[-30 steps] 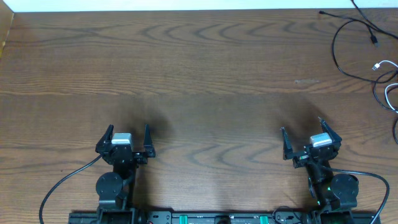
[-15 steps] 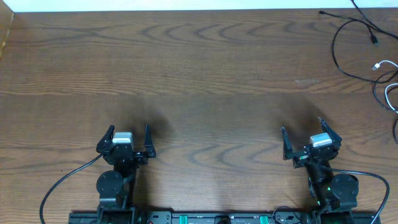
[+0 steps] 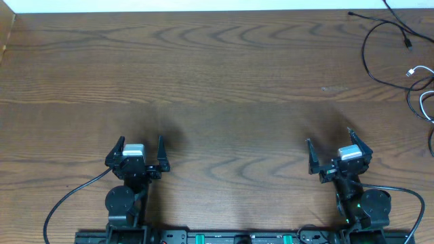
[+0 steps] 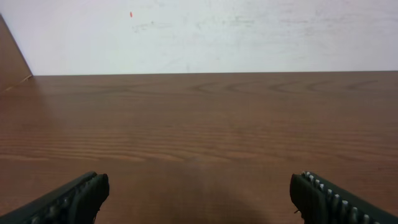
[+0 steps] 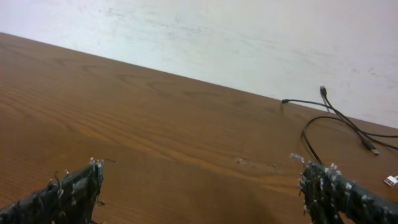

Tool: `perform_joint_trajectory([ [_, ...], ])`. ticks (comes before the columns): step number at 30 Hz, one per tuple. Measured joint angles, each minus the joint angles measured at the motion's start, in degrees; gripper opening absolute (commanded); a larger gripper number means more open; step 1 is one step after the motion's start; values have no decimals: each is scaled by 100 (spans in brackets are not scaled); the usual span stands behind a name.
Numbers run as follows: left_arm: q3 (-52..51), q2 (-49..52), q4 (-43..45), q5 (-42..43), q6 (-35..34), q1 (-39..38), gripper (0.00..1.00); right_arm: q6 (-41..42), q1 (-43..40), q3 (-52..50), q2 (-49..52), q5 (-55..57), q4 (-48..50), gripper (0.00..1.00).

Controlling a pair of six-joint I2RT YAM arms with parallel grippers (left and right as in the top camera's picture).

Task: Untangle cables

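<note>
The black cable (image 3: 369, 42) loops at the far right corner of the table, a plug end near the top. It also shows in the right wrist view (image 5: 323, 118). The white cable (image 3: 422, 91) crosses it at the right edge, its plug (image 3: 411, 72) pointing left; the plug shows in the right wrist view (image 5: 391, 180). My left gripper (image 3: 141, 146) is open and empty near the front left, far from the cables; it also shows in the left wrist view (image 4: 199, 196). My right gripper (image 3: 337, 150) is open and empty near the front right, well short of the cables; it also shows in the right wrist view (image 5: 202, 190).
The wooden table (image 3: 217, 88) runs back to a white wall (image 5: 249, 37). Thick black arm wires (image 3: 68, 200) trail at the front by each arm base. The cables run off the right edge of the overhead view.
</note>
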Motion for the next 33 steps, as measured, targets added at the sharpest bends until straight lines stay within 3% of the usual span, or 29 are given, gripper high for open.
perform_joint_trajectory([
  [33, 0, -157, -2, 0, -2, 0, 98, 0, 0, 0, 0, 0, 0, 99],
])
